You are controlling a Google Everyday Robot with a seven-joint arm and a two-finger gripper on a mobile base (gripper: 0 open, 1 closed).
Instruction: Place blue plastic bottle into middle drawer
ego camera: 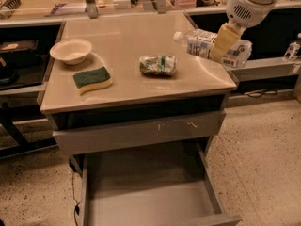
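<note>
The blue plastic bottle [198,42], clear with a white cap and a pale label, lies on its side in the air over the right edge of the cabinet top, cap pointing left. My gripper [219,50] comes down from the upper right and is shut on the bottle's middle; one yellowish finger [225,37] crosses in front of it. The middle drawer [141,197], a deep grey tray with a flat bare bottom, stands pulled out at the bottom of the view, below and left of the gripper.
On the beige cabinet top [136,34] are a white bowl [71,51], a green and yellow sponge [92,78] and a silvery wrinkly pack [158,65]. A shallower drawer [141,132] with pale scratch marks sits slightly out above the open one. Shelves flank both sides.
</note>
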